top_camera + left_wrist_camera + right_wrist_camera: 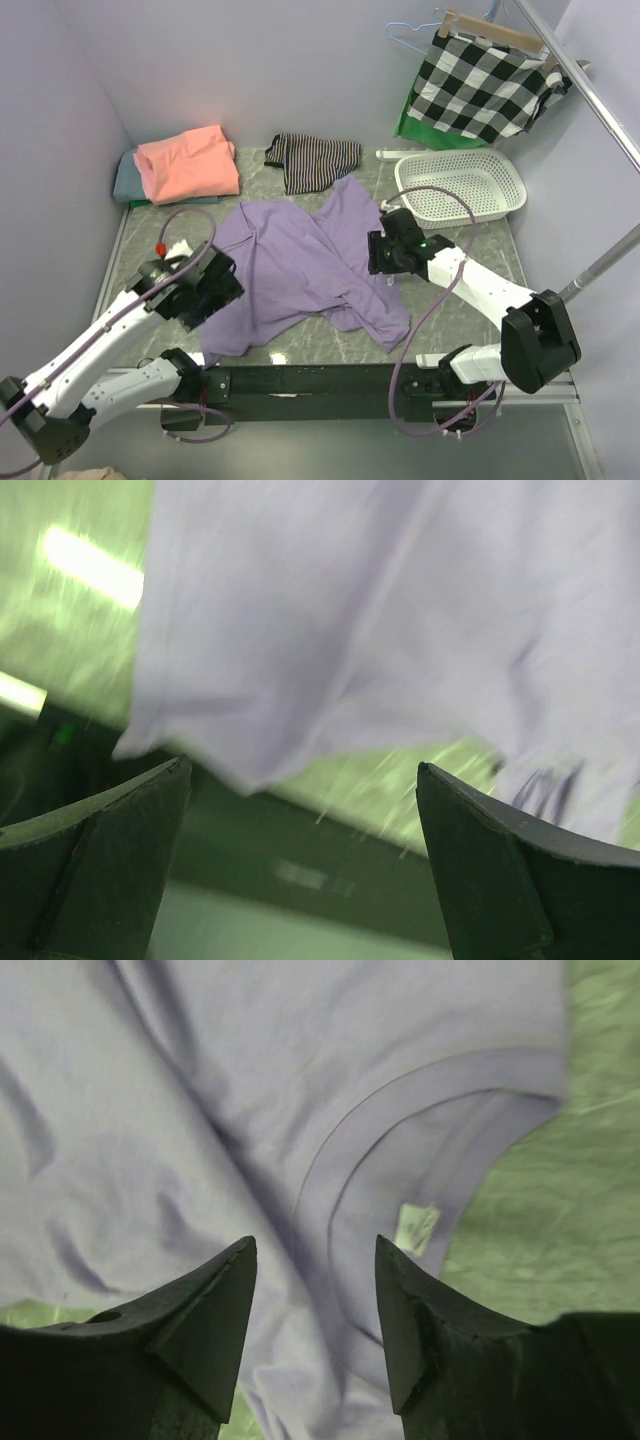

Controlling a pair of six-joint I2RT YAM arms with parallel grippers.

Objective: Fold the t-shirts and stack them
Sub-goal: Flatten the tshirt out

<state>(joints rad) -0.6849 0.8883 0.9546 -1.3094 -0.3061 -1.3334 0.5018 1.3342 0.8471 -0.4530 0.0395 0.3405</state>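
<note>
While the lavender shirt (300, 270) lies crumpled and unfolded across the middle of the top view, on the table (250, 180), both arms reach to it from the bottom edge. At the lower left of the shirt the left gripper (300, 860) stands wide open with nothing between its fingers; in its wrist view, which is blurred, a loose edge of the cloth fills the upper part of the frame, clear of both fingers. At the shirt's right side the right gripper (315, 1300) is parted by a narrower gap and holds nothing, its tips over the curved neckline (340, 1150), where a pale tag (415, 1228) shows inside the collar. Whether the tips touch the cloth I cannot tell. In the upper left of the top view the pink shirt (188, 163) lies folded on the grey-teal shirt (125, 178), whose edge shows at its left. Near the top centre lies a striped cloth (312, 160), to its right a white basket (460, 185), and above that a checked cloth (485, 85) on a hanger (495, 32).
</note>
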